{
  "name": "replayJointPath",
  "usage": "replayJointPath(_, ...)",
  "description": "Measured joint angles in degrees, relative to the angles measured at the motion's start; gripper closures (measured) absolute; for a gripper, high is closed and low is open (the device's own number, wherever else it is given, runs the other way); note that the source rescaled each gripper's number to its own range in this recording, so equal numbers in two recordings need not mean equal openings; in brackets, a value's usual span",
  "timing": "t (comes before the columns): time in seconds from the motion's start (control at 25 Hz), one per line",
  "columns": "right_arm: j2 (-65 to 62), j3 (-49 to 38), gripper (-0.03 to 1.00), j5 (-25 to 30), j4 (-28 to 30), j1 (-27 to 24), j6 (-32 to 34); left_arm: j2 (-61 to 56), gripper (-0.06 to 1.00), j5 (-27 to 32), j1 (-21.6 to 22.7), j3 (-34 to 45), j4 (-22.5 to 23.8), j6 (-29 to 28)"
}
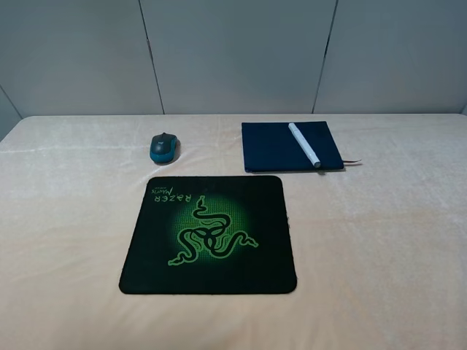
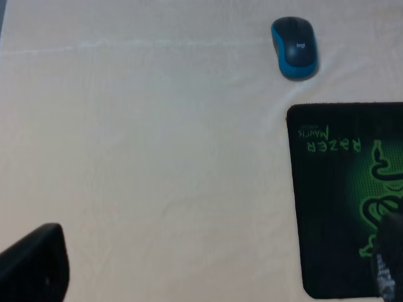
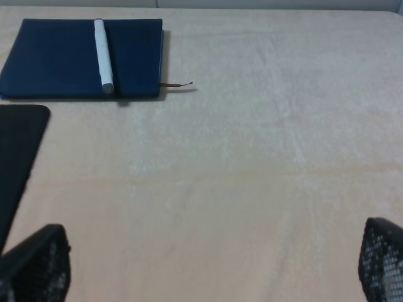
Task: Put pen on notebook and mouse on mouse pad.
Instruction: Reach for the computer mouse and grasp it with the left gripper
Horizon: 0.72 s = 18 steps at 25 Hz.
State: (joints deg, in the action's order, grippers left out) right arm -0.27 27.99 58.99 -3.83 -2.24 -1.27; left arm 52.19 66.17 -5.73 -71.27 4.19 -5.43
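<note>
the pen [image 1: 305, 145] lies on the navy notebook [image 1: 273, 149], slanted across the right part of its cover, with one end close to the near edge. a thin ribbon bookmark [image 1: 353, 161] sticks out at the notebook's near right corner. the teal and dark grey mouse [image 1: 163, 147] sits on the cream tablecloth [image 1: 379, 240], just beyond the far left corner of the razer mouse pad [image 1: 211, 233] and apart from it.

in the left wrist view the left gripper [image 2: 217, 251] has its fingers [image 2: 34, 264] spread wide, nothing between them. one finger hangs over bare cloth, the other over the mouse pad [image 2: 327, 207] near the green emblem. the mouse [image 2: 293, 47] lies well ahead of both, on the pad finger's side.

in the right wrist view the right gripper [image 3: 211, 258] also has its fingers [image 3: 38, 261] wide apart over bare cloth, holding nothing. the notebook [image 3: 56, 60] with the pen [image 3: 102, 53] lies well ahead, off to the side of the finger that is near the mouse pad [image 3: 16, 151].
</note>
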Motion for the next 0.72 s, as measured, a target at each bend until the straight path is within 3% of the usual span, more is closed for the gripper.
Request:
replayJointPath(0.36,0.0,0.0,-0.03,0.0,0.0,0.0,0.0,15.5,0.03,-1.2,0.0,-3.7,0.0,0.0)
replayJointPath(0.72,0.0,0.0,-0.03,0.0,0.0,0.0,0.0,27.2,0.03,-6.3,0.0,-3.9,-0.7,0.0)
